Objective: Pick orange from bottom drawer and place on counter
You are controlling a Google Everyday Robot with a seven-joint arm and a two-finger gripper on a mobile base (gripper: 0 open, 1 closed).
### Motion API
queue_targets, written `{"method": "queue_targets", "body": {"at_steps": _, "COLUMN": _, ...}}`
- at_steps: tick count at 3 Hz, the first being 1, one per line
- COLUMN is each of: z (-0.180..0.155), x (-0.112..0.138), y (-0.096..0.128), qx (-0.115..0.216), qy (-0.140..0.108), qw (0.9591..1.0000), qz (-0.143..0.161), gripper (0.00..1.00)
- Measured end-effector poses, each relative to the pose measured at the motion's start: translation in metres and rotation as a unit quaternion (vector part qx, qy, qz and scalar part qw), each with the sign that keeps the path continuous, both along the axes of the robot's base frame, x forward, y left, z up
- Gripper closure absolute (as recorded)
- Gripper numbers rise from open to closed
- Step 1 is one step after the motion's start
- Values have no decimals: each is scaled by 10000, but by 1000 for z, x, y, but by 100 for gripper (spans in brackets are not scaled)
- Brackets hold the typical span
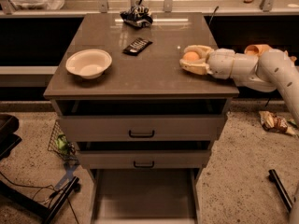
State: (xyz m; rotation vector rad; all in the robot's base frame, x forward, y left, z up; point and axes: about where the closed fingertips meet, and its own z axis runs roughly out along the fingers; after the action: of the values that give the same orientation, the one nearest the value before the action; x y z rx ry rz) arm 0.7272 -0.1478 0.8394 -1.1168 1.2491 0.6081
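One white arm [243, 68] comes in from the right and lies almost level, its forearm pointing left across the right edge of the surface [154, 80], with a bend in the arm out beyond the cabinet's side. At its end the claw [188, 59] sits over the right part of the surface, well inside the edge, its two pale fingers [200, 49] closed narrowly around the orange [191, 56], one finger behind the fruit and one in front. Whether the orange touches the surface or hangs just above it cannot be told.

On the left part of the surface stands a white bowl [88, 63], well apart from the claw. A flat black object [137, 46] lies near the middle towards the back, and a dark bundle [136, 17] sits at the far edge.

Below, two upper drawers [141, 125] with black handles stand slightly ajar, and the bottom drawer [145, 195] is pulled fully out, showing its pale grey floor. A crumpled packet [275, 122] lies on the speckled ground to the right
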Motion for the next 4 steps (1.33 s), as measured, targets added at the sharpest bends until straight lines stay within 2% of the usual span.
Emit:
{"method": "queue_targets", "body": {"at_steps": 1, "z": 3, "x": 0, "y": 0, "qx": 0, "qy": 0, "qw": 10000, "qz": 0, "gripper": 86}}
{"method": "queue_targets", "body": {"at_steps": 4, "z": 3, "x": 1, "y": 11, "qx": 17, "qy": 8, "qw": 10000, "qz": 81, "gripper": 16}}
